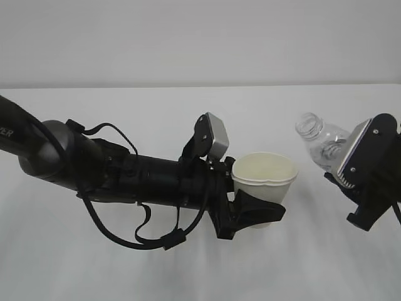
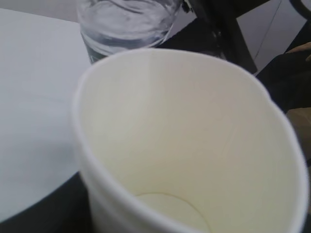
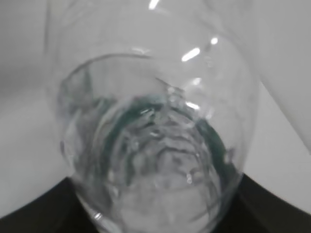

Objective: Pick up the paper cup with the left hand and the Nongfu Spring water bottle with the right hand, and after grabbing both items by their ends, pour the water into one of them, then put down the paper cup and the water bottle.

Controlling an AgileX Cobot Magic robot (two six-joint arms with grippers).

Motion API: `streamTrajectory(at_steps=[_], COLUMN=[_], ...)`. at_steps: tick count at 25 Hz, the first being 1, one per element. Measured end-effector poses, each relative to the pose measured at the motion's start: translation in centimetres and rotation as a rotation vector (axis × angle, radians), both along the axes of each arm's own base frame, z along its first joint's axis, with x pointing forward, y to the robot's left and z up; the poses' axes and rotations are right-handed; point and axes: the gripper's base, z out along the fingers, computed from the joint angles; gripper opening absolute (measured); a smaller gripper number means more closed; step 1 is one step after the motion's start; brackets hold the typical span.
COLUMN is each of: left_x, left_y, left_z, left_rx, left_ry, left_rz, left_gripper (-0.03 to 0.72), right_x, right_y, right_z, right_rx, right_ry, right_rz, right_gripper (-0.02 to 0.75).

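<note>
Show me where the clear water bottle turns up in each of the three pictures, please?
Exterior view: the water bottle is at the right, tilted, its open neck toward the paper cup, held in the right gripper.
Left wrist view: the bottle is at the top edge, just behind the cup's rim.
Right wrist view: the bottle fills the frame.
Shared landmark: the white table.

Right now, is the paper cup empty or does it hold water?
Empty: the paper cup shows a dry pale bottom in the left wrist view.
</note>
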Motion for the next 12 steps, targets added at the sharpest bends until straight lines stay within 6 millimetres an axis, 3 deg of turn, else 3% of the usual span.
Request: streamTrajectory(at_steps=[12], left_x=[-0.15], left_y=[0.02], left_z=[-0.11], left_rx=[0.014], left_ry=[-0.030], left_rz=[-0.025], left_gripper=[0.456], right_x=[0.03], right_y=[0.02], right_z=[0.06], right_rx=[-0.139], right_ry=[-0.049], right_rz=[0.096], right_gripper=[0.447])
